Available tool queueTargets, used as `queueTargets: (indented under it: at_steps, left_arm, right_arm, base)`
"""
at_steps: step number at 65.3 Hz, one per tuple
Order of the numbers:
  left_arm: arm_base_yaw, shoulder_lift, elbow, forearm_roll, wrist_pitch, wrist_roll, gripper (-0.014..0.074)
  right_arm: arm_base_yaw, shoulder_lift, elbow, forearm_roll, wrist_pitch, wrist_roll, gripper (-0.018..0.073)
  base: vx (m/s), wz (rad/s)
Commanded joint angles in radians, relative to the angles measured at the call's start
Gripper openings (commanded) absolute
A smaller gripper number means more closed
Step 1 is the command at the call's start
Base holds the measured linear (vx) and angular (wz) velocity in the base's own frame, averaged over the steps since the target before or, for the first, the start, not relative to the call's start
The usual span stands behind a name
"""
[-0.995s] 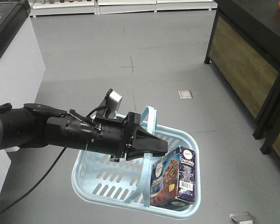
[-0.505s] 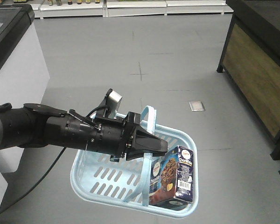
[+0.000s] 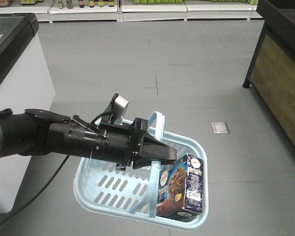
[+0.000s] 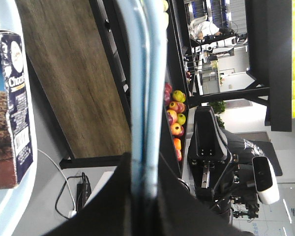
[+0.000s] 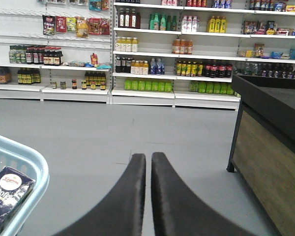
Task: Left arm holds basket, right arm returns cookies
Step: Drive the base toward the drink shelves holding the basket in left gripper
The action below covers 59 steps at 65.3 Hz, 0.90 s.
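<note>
The grey floor [image 3: 187,69] and dark counter [image 3: 280,73] have drifted rightward, so the base seems to be turning toward the shelves [image 3: 152,7], left gripper [image 3: 173,156] still clamped on the handles [image 4: 145,73] of the basket [image 3: 191,142], cookies [image 3: 183,191] standing at its right end, right gripper [image 5: 148,164] closed, empty.
</note>
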Motion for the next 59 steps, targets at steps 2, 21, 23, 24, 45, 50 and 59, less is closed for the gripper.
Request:
queueTargets:
  at_steps: [2, 21, 23, 24, 45, 50, 59]
  left_arm:
    - [-0.006, -0.058, -0.027, -0.131, 0.069, 0.015, -0.0006]
    - [-0.006, -0.058, -0.027, -0.131, 0.069, 0.015, -0.0006]
    - [-0.006, -0.058, -0.027, -0.131, 0.069, 0.015, -0.0006]
    - [-0.006, -0.058, -0.027, -0.131, 0.069, 0.015, -0.0006]
    - [-0.006, -0.058, -0.027, -0.131, 0.069, 0.015, -0.0006]
    - [-0.006, -0.058, -0.027, -0.131, 0.069, 0.015, -0.0006]
    - [-0.006, -0.058, -0.027, -0.131, 0.069, 0.015, -0.0006]
  right_arm:
    - [-0.003, -0.012, 0.018, -0.004, -0.076, -0.007, -0.0003]
    - [-0.003, -0.012, 0.018, -0.004, -0.076, -0.007, -0.0003]
    - [-0.003, -0.012, 0.018, -0.004, -0.076, -0.007, -0.0003]
    - [-0.003, -0.012, 0.018, -0.004, -0.076, -0.007, -0.0003]
    - [-0.003, -0.012, 0.018, -0.004, -0.076, -0.007, -0.0003]
    - [-0.003, -0.012, 0.018, -0.004, -0.076, -0.007, -0.0003]
    - [-0.003, -0.012, 0.018, -0.004, -0.076, -0.007, -0.0003]
  base:
    - [0.36, 0.01]
    - [0.38, -0.03]
    - [0.39, -0.03]
    - [0.39, -0.03]
    - [0.4, 0.0]
    - [0.41, 0.03]
    - [0.42, 0.06]
